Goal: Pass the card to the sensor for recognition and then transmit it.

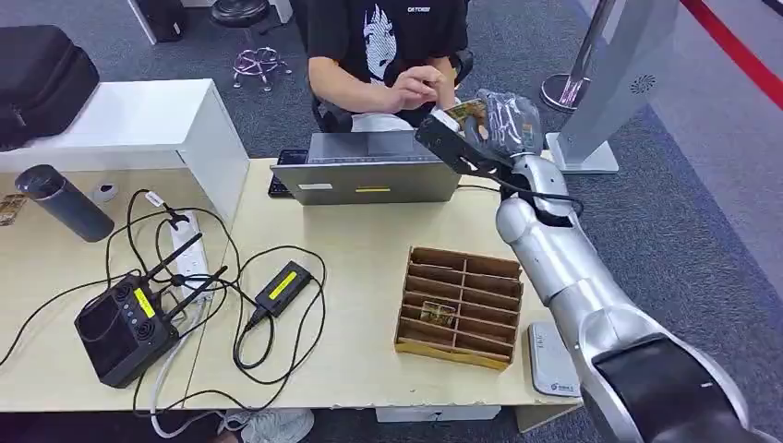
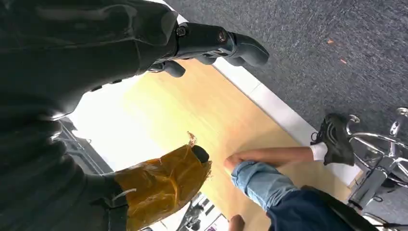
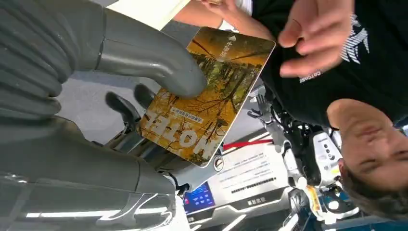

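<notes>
Presently, upper right of the head frame: right hand [image 1: 480, 125] raised past the far edge of the desk [image 1: 369, 258], its thumb pressing the card [image 1: 469, 113] against the fingers [image 3: 120, 103], so the card is held. Card: autumn-forest print, lifted off the desk, just beside a seated person's hands [image 1: 420, 88]. Centre right on the desk: wooden slotted rack [image 1: 460, 305] with one small card in a slot; white reader [image 1: 551, 360] beside it at the lower right. Upper centre: laptop [image 1: 369, 171]. Lower left: black router [image 1: 125, 323], cables, power brick [image 1: 283, 286]. Left hand [image 2: 96, 96], wrist view: fingers curled loosely, holding nothing, thumb wrapped in amber tape.
</notes>
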Tool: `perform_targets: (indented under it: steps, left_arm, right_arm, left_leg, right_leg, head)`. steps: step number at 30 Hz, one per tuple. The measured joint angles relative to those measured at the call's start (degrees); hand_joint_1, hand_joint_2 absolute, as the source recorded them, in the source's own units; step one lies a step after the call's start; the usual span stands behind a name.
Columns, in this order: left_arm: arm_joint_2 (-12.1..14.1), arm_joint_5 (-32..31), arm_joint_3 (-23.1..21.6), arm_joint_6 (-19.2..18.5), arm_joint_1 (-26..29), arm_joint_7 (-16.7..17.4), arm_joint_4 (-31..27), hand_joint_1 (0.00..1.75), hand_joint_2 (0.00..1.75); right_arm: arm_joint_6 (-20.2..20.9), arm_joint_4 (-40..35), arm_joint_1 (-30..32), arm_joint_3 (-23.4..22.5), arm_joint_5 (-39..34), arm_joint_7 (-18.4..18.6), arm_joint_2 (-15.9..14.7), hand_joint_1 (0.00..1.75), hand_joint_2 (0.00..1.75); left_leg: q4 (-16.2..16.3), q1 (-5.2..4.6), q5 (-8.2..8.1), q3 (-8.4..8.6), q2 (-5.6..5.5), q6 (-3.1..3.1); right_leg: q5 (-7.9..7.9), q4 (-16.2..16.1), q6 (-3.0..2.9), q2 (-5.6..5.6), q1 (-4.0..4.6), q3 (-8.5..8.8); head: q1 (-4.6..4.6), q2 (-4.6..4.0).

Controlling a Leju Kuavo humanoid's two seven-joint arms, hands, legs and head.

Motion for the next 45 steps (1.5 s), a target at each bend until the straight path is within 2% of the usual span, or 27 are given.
perform_targets:
  steps: [3, 9, 14, 17, 22, 26, 31, 35, 41, 45]
  left_arm:
    - [0.0, 0.2, 0.0, 0.0, 0.0, 0.0, 0.0, 0.00, 1.75]
    - [-0.1, 1.4, 0.0, 0.5, 0.1, 0.0, 0.0, 0.00, 1.75]
    - [-0.7, 2.8, 0.2, 1.8, 0.3, -0.1, 0.0, 0.00, 1.75]
    - [-0.9, 2.9, 0.2, 2.0, 0.8, -0.2, 0.0, 0.00, 1.75]
    - [-1.0, 3.3, 0.3, 2.2, 0.9, -0.2, 0.0, 0.00, 1.75]
    - [-1.3, 3.9, 0.7, 3.1, 1.1, -0.6, 0.0, 0.00, 1.75]
    - [-2.0, 5.2, 1.8, 4.7, 1.8, -0.7, 0.0, 0.00, 1.75]
    - [-2.4, 6.0, 2.5, 5.6, 2.1, -0.5, 0.0, 0.00, 1.75]
    - [-2.8, 6.3, 3.2, 5.9, 2.1, 0.1, 0.0, 0.00, 1.75]
    - [-2.8, 6.3, 3.5, 5.9, 2.1, 0.7, 0.0, 0.00, 1.75]
  right_arm:
    - [0.3, -0.1, 0.0, -0.2, -0.7, -0.5, 0.2, 1.75, 1.75]
    - [5.1, -4.0, 2.8, -1.9, -9.8, -5.6, 0.6, 1.75, 1.75]
    - [6.3, -15.9, 13.1, -3.5, -17.4, -10.9, -0.9, 1.75, 1.75]
    - [6.4, -21.8, 18.4, -4.1, -18.1, -11.3, -2.2, 1.75, 1.75]
    - [6.6, -27.8, 22.4, -5.0, -19.8, -11.9, -3.5, 1.75, 1.75]
    - [6.2, -33.5, 29.8, -7.1, -23.1, -14.8, -4.9, 1.75, 1.75]
    - [6.1, -45.0, 47.5, -14.5, -26.3, -23.1, -7.0, 1.75, 1.75]
    - [5.5, -53.3, 58.5, -21.2, -25.9, -25.4, -7.7, 1.75, 1.75]
    - [5.1, -60.8, 66.4, -28.4, -25.4, -26.0, -8.6, 1.75, 1.75]
    - [7.5, -63.8, 69.3, -31.4, -25.2, -26.8, -9.2, 1.75, 1.75]
  left_leg:
    - [0.0, -0.01, 0.00, 0.00, 0.00, 0.00]
    - [0.0, -0.01, -0.01, 0.01, 0.00, 0.00]
    - [0.0, -0.01, -0.09, -0.01, -0.07, 0.06]
    - [0.0, -0.05, -0.14, -0.07, 0.02, 0.05]
    - [0.0, -0.03, -0.14, -0.01, 0.06, 0.07]
    - [0.0, -0.02, -0.16, 0.04, -0.09, 0.08]
    - [0.0, -0.04, -0.44, 0.02, -0.29, 0.20]
    - [0.0, -0.06, -0.60, 0.01, -0.22, 0.22]
    - [0.0, -0.07, -0.69, 0.04, -0.18, 0.23]
    - [0.0, -0.07, -0.68, 0.07, -0.13, 0.23]
  right_leg:
    - [0.00, 0.0, 0.00, 0.00, 0.00, 0.00]
    - [-0.01, 0.0, 0.01, 0.00, 0.00, -0.02]
    - [-0.06, -0.1, 0.05, -0.10, 0.00, 0.01]
    - [-0.07, -0.1, 0.06, -0.01, 0.00, -0.07]
    - [-0.07, -0.1, 0.05, 0.00, 0.00, -0.09]
    - [-0.15, -0.1, 0.05, -0.13, 0.03, -0.01]
    - [-0.41, -0.2, 0.16, -0.35, 0.02, 0.14]
    - [-0.58, -0.2, 0.19, -0.31, 0.00, 0.13]
    - [-0.59, -0.2, 0.19, -0.28, -0.02, 0.14]
    - [-0.59, -0.2, 0.19, -0.24, -0.02, 0.16]
  head:
    - [-0.02, 0.00]
    - [-0.04, 0.00]
    - [-0.02, 0.00]
    - [-0.02, 0.00]
    - [-0.02, 0.00]
    - [-0.04, 0.00]
    - [0.00, 0.00]
    - [0.00, 0.00]
    - [-0.02, 0.00]
    - [-0.02, 0.00]
